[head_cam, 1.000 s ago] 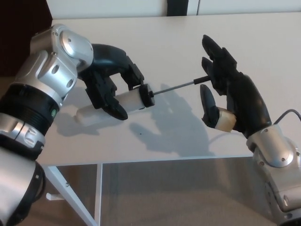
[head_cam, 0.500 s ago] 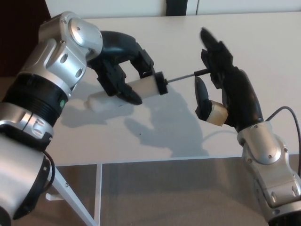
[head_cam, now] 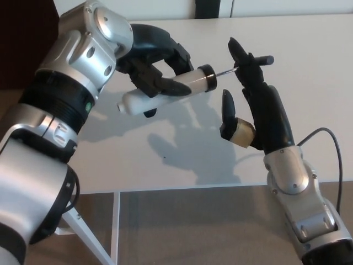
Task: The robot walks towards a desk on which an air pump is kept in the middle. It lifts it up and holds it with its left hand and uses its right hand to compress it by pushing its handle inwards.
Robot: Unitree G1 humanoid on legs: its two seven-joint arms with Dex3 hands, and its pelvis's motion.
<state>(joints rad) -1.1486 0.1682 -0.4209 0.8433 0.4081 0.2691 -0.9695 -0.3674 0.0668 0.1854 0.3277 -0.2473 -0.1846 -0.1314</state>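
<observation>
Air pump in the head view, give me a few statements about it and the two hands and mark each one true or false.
1. The left hand holds the white air pump by its barrel. True.
2. The air pump lies flat on the desk. False: it is lifted off the desk, and its shadow falls on the surface below.
3. The right hand is at the end of the thin rod, by the black handle. True.
4. The right hand is clenched into a fist. False: its fingers are stretched out.
5. The rod points toward the left arm. False: it points toward the right hand.
</observation>
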